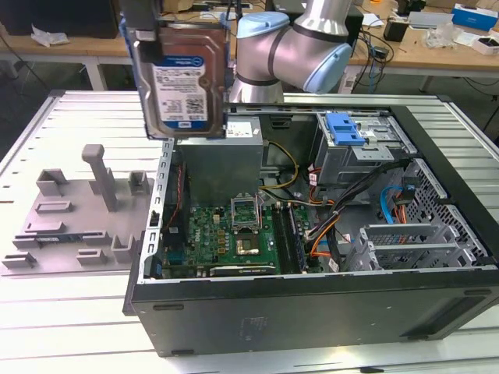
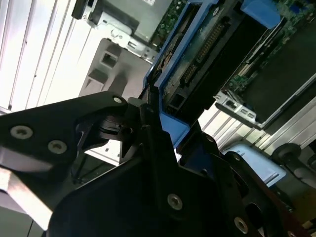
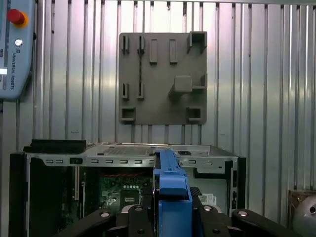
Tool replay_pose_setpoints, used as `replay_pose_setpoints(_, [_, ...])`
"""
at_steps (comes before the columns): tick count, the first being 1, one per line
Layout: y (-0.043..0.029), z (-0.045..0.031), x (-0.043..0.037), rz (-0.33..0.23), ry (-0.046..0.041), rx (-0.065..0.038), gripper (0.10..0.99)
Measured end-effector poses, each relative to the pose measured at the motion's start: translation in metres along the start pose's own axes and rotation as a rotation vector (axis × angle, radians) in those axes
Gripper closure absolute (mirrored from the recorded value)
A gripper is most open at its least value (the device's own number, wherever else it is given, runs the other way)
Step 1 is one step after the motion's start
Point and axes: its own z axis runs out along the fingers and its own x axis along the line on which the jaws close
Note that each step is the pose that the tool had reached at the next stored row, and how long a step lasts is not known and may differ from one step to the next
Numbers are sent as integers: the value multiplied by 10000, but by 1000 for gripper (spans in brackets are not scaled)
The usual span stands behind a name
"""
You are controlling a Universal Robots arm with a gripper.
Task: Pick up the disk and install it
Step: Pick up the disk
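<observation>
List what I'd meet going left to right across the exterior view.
Grey tray on the table → disk, held up above the case edge → blue clip on the drive cage.

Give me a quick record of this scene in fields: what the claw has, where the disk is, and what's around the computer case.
claw: shut on the disk by its blue frame
disk position: upright in the air, label toward the exterior camera, over the exterior view's left part of the computer case
computer case: open, circuit board showing
drive cage: grey, inside the case, blue clip on top
grey tray: on the table, beside the case on the exterior view's left
install: not yet done
</observation>
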Motion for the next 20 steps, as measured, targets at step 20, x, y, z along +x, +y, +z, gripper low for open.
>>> replay_pose_setpoints(20, [-1085,-23,644,0,-1,-42,718])
